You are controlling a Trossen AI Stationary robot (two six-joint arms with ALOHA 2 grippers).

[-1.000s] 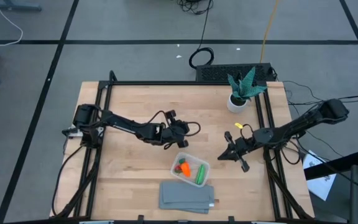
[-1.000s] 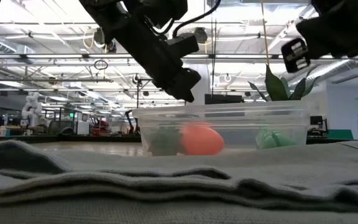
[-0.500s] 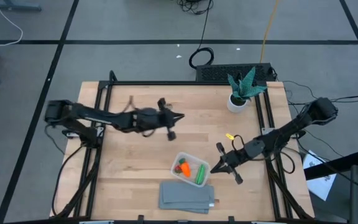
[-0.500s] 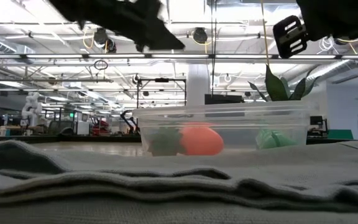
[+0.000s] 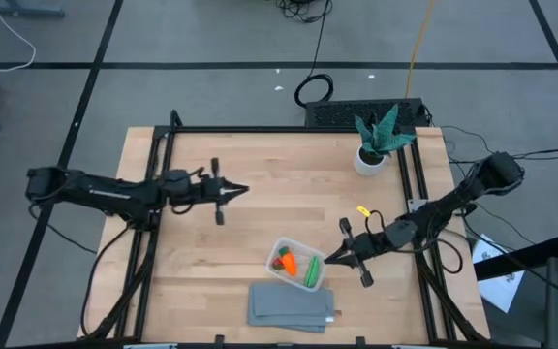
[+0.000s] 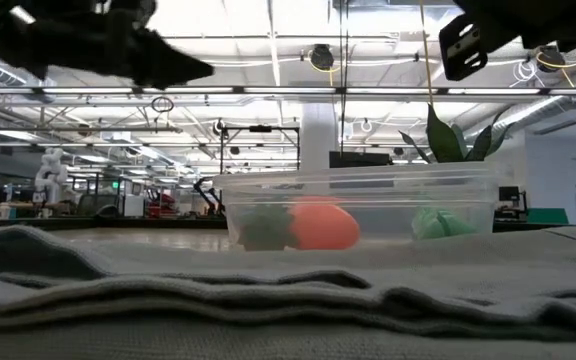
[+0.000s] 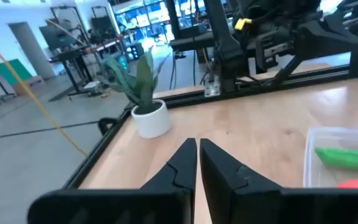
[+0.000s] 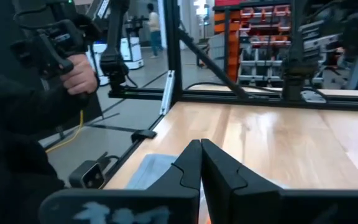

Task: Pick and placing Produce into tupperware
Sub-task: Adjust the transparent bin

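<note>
seemingly finished, the produce (image 5: pixel 296 264) lies inside the tupperware (image 5: pixel 297 248), so the left gripper (image 5: pixel 232 191) and right gripper (image 5: pixel 335 257) hang closed, empty.

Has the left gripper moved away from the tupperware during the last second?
Yes. In the high view the left gripper has drawn back from just beside the tupperware toward the table's left side and far edge, leaving bare table between them.
</note>
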